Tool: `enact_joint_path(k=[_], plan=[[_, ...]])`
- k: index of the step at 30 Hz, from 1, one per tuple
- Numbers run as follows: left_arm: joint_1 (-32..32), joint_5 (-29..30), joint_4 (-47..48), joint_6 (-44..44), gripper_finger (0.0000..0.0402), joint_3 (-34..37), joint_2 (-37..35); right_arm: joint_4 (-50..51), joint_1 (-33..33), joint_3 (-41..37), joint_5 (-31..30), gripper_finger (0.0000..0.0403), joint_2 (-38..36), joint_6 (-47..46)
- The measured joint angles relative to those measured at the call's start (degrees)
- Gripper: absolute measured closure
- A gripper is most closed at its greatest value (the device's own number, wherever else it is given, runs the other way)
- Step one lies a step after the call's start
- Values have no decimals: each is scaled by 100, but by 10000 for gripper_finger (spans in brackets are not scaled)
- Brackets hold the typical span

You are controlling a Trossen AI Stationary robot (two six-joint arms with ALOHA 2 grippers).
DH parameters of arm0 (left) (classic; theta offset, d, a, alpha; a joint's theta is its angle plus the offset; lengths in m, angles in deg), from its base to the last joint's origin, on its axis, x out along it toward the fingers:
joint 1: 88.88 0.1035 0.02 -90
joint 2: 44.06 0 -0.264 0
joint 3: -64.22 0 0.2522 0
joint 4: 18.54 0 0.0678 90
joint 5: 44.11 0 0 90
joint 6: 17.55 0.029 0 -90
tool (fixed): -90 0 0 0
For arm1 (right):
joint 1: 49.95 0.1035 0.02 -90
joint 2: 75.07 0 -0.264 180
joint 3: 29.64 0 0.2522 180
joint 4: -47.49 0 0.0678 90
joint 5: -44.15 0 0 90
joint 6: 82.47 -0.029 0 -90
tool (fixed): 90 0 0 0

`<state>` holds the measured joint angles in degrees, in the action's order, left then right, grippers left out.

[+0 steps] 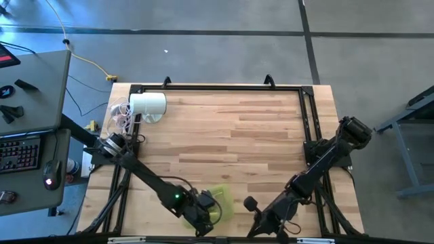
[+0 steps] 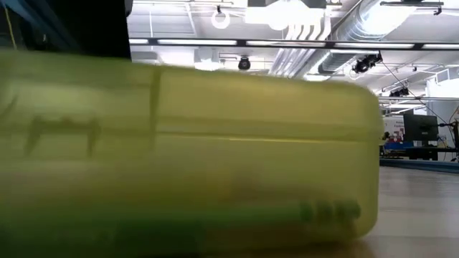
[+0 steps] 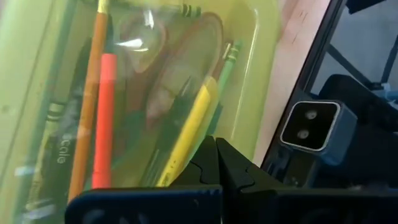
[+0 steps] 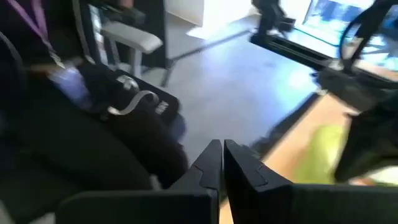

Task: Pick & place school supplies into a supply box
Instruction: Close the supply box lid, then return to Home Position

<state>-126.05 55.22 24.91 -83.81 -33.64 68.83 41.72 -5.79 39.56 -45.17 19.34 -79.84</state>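
Note:
The supply box (image 1: 222,200), shallow translucent yellow-green plastic, lies at the table's near edge and fills the low view (image 2: 215,143). Inside it lie school supplies: a yellow pen (image 3: 193,124), an orange pencil (image 3: 90,93), a red-pink pen (image 3: 106,124) and a green pencil (image 3: 227,59) (image 2: 315,211). My left gripper (image 3: 216,152) (image 1: 205,213) is shut and slants down over the box's near part. My right gripper (image 4: 222,152) (image 1: 251,203) is shut and hangs to the right of the box (image 4: 320,155), holding nothing. My left gripper's shut fingertips (image 3: 208,149) stand right over the yellow pen and the box's wall (image 3: 249,93), slanting down from above. Whether they touch either one, I cannot tell.
A white cylinder with cables (image 1: 148,105) lies at the far left of the table. Black frame rails (image 1: 308,115) run along the table's edges. A small camera block (image 3: 309,124) sits by the near edge next to the box. A desk with a keyboard (image 1: 20,152) stands beyond the left edge.

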Motion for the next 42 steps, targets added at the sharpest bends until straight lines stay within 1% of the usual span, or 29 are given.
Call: enact_joint_path(k=[4,6,12,15,18,23,26,28,30,33,36,42], plan=[[2,-234,-89,-31,387,-28,195,125,-22,0,-515,403,2,131],[3,-349,-100,-72,387,-32,278,193,-70,0,-665,403,2,130],[85,-365,-48,-146,387,-28,311,275,-214,0,-721,403,2,59],[181,-254,-29,-93,387,-24,315,257,-262,0,-870,402,2,-108],[350,-317,-16,179,387,-22,318,256,-301,0,-1191,402,4,-111],[822,-403,20,810,387,-15,297,258,-334,0,-1784,402,4,-75],[1062,-286,230,1239,387,0,147,256,-328,0,-2338,402,4,128],[1217,-48,419,1468,387,17,4,289,-330,0,-2606,402,4,135],[1361,241,588,1732,387,44,-152,383,-334,0,-2671,402,4,230],[1473,497,654,1947,387,44,-484,627,-328,0,-2692,396,7,266],[1472,603,774,2015,387,31,-865,749,-366,0,-2726,376,7,287],[1362,708,844,2017,377,13,-1543,782,-519,0,-2729,316,7,229]])
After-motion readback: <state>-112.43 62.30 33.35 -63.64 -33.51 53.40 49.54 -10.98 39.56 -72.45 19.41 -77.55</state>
